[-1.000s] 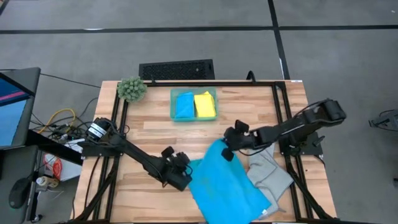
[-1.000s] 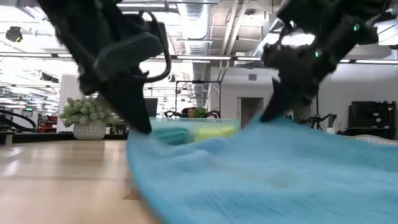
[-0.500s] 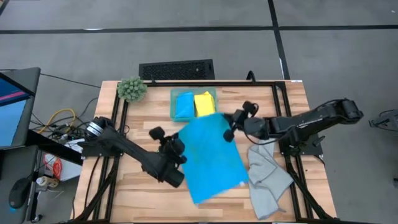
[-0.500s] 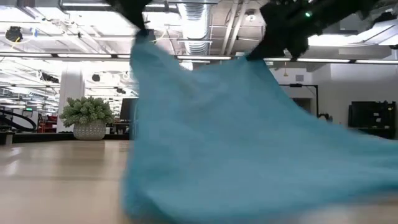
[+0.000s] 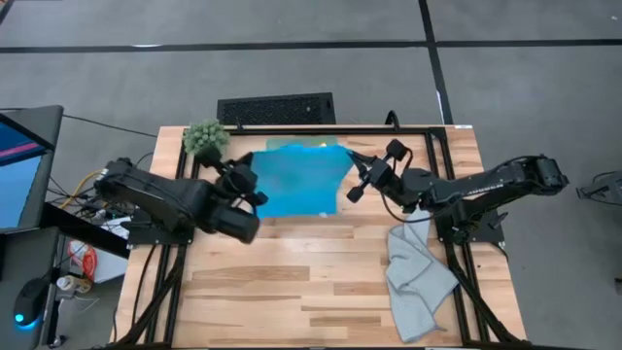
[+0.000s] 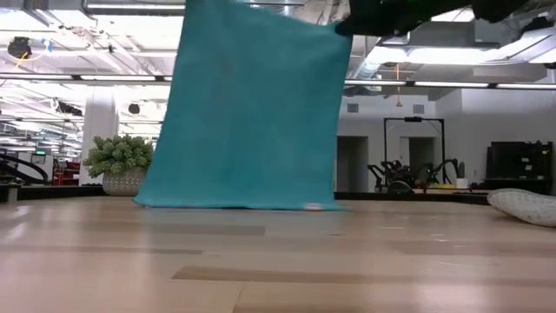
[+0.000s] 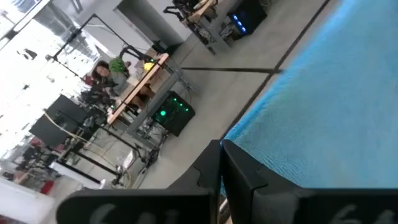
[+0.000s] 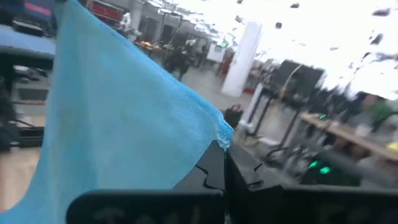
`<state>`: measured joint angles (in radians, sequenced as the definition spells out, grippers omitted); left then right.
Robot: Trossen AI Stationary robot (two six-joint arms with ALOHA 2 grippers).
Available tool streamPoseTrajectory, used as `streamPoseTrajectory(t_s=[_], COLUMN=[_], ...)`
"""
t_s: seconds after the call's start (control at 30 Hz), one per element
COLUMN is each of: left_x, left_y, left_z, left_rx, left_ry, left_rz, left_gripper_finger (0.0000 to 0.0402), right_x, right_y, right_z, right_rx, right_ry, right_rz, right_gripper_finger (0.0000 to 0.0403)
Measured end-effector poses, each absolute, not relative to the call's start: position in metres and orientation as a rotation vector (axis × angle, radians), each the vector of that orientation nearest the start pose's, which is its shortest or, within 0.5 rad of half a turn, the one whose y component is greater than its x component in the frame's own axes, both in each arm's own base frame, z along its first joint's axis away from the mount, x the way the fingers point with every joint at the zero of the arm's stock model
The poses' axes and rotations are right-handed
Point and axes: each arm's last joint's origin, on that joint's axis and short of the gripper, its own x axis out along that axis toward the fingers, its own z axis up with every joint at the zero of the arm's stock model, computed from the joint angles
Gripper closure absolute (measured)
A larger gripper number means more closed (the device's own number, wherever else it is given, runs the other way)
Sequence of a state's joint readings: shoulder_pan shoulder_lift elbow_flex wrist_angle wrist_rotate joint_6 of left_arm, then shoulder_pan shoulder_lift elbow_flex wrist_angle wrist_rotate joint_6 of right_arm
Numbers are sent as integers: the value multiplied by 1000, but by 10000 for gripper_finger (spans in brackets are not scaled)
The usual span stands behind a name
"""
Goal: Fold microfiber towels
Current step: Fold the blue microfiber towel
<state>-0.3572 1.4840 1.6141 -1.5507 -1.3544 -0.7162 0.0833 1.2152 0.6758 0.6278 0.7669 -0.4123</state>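
Both arms hold one blue towel (image 5: 294, 179) up in the air over the far part of the table (image 5: 321, 282). The left claw (image 5: 247, 182) is clenched on the towel's left upper corner, and the right claw (image 5: 356, 175) is clenched on the right upper corner. In the left wrist view the dark fingers (image 7: 239, 174) pinch the edge of the blue cloth (image 7: 323, 112), and in the right wrist view the fingers (image 8: 217, 171) pinch a corner of the cloth (image 8: 118, 130) in the same way.

In the low view the towel (image 6: 248, 109) hangs down flat between the two corners like a curtain. Its top edge is at the top of the picture and its bottom edge is at the level of the table top (image 6: 278, 261); I cannot tell if it touches the wood. From above, the stretched towel covers the middle of the table's far edge, and only a small bit of yellow shows at its far rim.

A grey towel (image 5: 420, 282) lies crumpled on the table at the right side, near the front, well apart from the blue one. In the low view it shows as a pale lump (image 6: 523, 207) at the right edge.

A green plant ball (image 5: 206, 139) stands at the far left corner of the table, just beside the left arm. In the low view the plant (image 6: 120, 158) shows to the left of the hanging towel.
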Motion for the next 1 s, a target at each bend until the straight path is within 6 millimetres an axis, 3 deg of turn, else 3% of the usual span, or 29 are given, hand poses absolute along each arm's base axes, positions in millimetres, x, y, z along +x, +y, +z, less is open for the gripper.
streamPoseTrajectory(t_s=[0.13, 0.3, 0.53, 0.67, 0.83, 1.0], left_x=[220, 216, 221, 221, 221, 222], left_y=[-62, -84, -143, -169, -163, -134], left_z=[397, 394, 355, 336, 341, 360], left_rx=[442, 393, 232, 216, 225, 277], left_ry=[538, 516, 648, 713, 659, 565], left_rz=[1017, 923, 720, 667, 699, 782], left_gripper_finger=[401, 401, 401, 401, 401, 401], right_x=[257, 255, 244, 231, 226, 238], right_y=[10, 30, 83, 113, 120, 99], right_z=[287, 286, 269, 273, 297, 302], right_rx=[-426, -456, -320, -266, -362, -456], right_ry=[60, 68, 127, 68, 33, 70], right_rz=[-690, -626, -392, -289, -387, -490], right_gripper_finger=[395, 388, 393, 388, 392, 388])
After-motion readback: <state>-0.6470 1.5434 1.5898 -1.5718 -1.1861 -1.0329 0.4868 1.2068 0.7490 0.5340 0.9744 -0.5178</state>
